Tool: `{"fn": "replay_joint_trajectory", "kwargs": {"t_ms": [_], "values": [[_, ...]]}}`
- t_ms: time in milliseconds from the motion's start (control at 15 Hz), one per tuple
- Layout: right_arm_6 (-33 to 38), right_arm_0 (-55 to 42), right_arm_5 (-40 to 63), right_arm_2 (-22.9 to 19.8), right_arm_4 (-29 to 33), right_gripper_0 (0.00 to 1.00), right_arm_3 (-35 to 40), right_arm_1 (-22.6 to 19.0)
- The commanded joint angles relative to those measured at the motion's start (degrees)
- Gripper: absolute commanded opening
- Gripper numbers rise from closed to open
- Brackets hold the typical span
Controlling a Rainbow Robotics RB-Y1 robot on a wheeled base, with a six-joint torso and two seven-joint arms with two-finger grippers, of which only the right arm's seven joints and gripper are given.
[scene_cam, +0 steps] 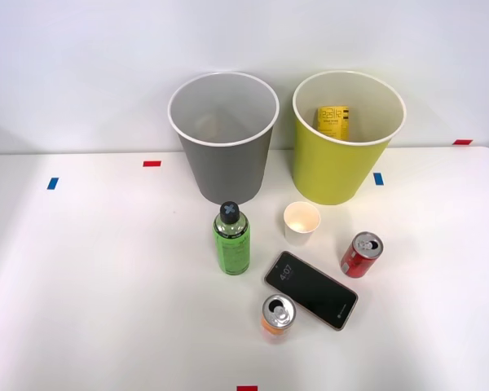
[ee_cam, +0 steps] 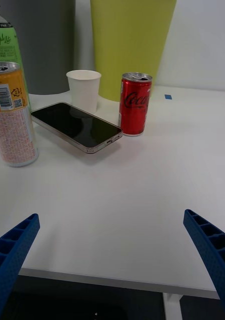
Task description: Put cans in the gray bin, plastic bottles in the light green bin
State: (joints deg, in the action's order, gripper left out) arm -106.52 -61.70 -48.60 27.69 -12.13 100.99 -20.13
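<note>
The right end effector (ee_cam: 112,265) hangs spread wide and empty just off the counter's (scene_cam: 81,285) near edge, a little above its top, and the red can (ee_cam: 135,104) stands upright almost straight ahead of it across bare surface, with the orange can (ee_cam: 11,114) nearer that edge and off to one side. A phone (ee_cam: 76,126) lies flat between the two cans, close to the red one, with a paper cup (ee_cam: 83,89) behind it, so the open approach is likely from the near edge. The green bottle (scene_cam: 231,238) stands upright in front of the gray bin (scene_cam: 223,134), and both bins sit at the far edge, the light green bin (scene_cam: 346,134) already holding something yellow.
</note>
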Motion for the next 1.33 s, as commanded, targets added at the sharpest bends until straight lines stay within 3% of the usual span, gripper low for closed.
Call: {"fn": "replay_joint_trajectory", "kwargs": {"t_ms": [67,1333], "values": [[0.00,0.00,0.00,0.00,0.00,1.00,0.00,0.00],[0.00,0.00,0.00,0.00,0.00,1.00,0.00,0.00]]}}
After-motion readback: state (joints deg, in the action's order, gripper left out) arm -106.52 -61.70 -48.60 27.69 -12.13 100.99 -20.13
